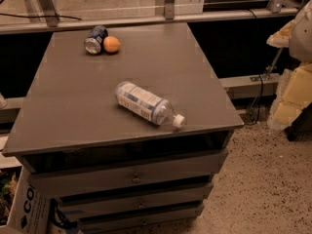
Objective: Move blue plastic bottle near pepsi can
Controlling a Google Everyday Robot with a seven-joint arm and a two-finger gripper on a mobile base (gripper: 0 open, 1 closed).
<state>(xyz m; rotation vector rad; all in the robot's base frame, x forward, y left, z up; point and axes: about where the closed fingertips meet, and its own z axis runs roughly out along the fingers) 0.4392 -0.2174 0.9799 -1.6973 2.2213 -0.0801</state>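
The blue plastic bottle [145,104] lies on its side near the front right of the grey cabinet top [73,106], with its white cap pointing to the front right edge. The pepsi can [95,39] lies on its side at the back left, its silver top facing me, with an orange fruit [111,44] touching it on the right. My gripper [292,99] is at the far right edge of the view, off the cabinet and well to the right of the bottle, as pale cream parts below the arm.
The cabinet has several drawers [131,177] below the top. A metal rail [146,19] runs behind it. A cable [258,101] hangs at the right over a speckled floor [263,189]. A cardboard box [24,208] stands at the lower left.
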